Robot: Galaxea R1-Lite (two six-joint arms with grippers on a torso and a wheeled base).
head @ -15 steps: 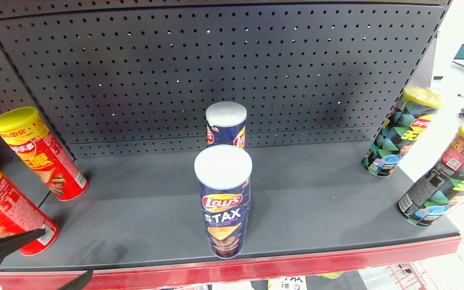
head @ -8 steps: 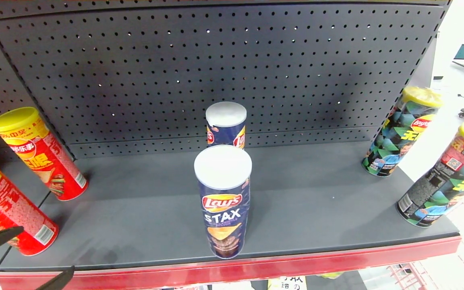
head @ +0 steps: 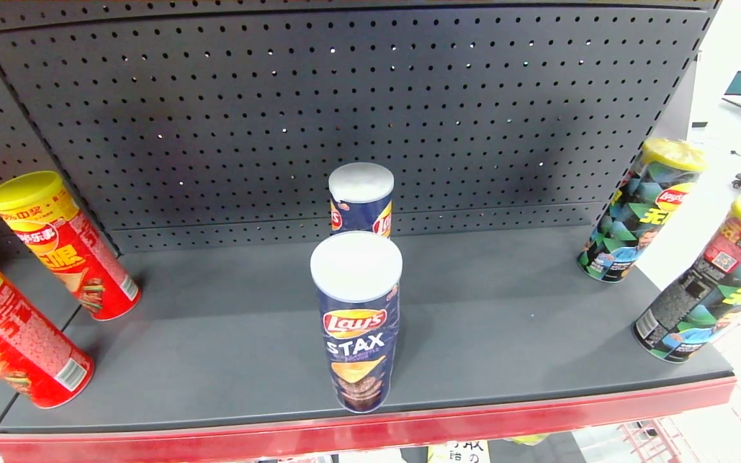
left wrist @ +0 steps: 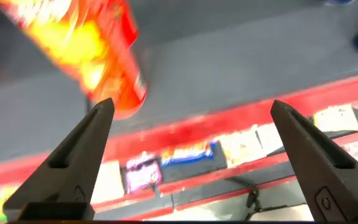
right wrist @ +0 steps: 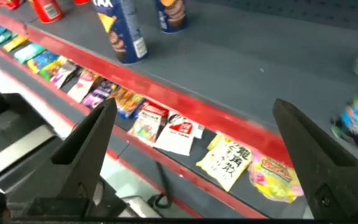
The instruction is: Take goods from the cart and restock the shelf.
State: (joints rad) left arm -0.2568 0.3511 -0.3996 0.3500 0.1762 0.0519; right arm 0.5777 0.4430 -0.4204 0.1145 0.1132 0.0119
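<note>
On the shelf (head: 505,321) two blue cans (head: 357,334) stand upright mid-deck, one behind the other, with red cans (head: 65,247) at left and green cans (head: 640,212) at right. Left gripper (left wrist: 191,104) and right gripper (right wrist: 194,102) hang just out front of it, both spread wide, holding nothing.

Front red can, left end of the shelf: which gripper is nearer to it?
Left. The left gripper is just in front of the red can; the right gripper is far along the shelf, beyond the blue cans.
</note>
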